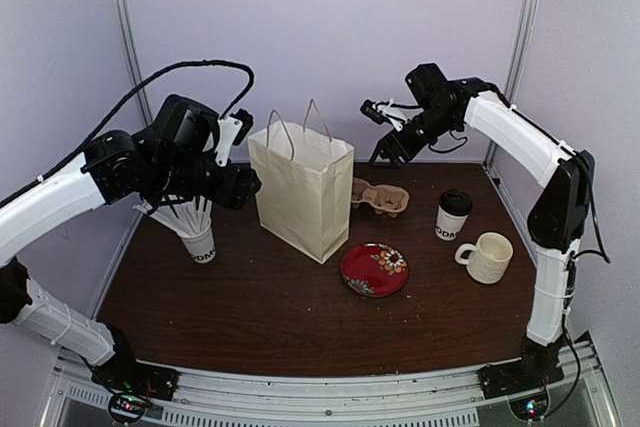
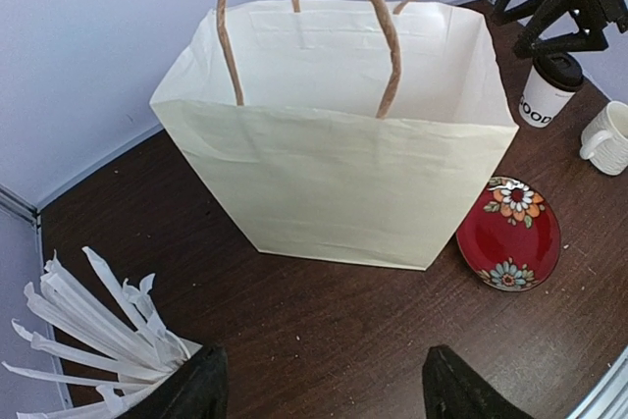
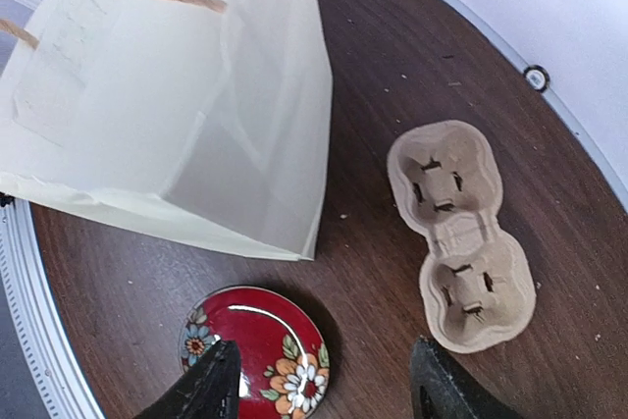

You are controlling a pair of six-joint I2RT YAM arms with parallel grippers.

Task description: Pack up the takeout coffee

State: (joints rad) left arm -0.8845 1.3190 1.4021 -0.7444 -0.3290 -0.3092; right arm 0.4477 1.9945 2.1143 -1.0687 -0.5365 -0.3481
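1. The takeout coffee cup [image 1: 453, 215] stands upright on the desk [image 1: 250, 317], toward the right edge and closer to the far edge than the near one. Its black lid [image 1: 456, 201] sits on top, and dark letters run near its base.
2. Nothing touches the cup. The cream mug [image 1: 487, 257] stands just beside it, nearer the right edge and the near edge, with its handle turned toward the middle of the desk.
3. The pulp cup carrier [image 1: 380, 197] lies flat near the far edge, between the cup and the paper bag [image 1: 300, 192]. Both its wells are empty.
4. The bag stands upright and open-mouthed around the middle of the desk, toward the far edge, with its twine handles standing up.
5. The red flowered plate [image 1: 374, 269] lies close to the bag's near right corner, apart from the cup.
6. A second paper cup full of white sticks [image 1: 195, 232] stands at the left edge.
7. The left arm [image 1: 60, 197] hangs over the stick cup. In the left wrist view its jaws stand well apart with nothing between them.
8. The right arm [image 1: 510, 132] reaches high over the far right part of the desk, above the carrier. Its jaws are also parted and hold nothing.
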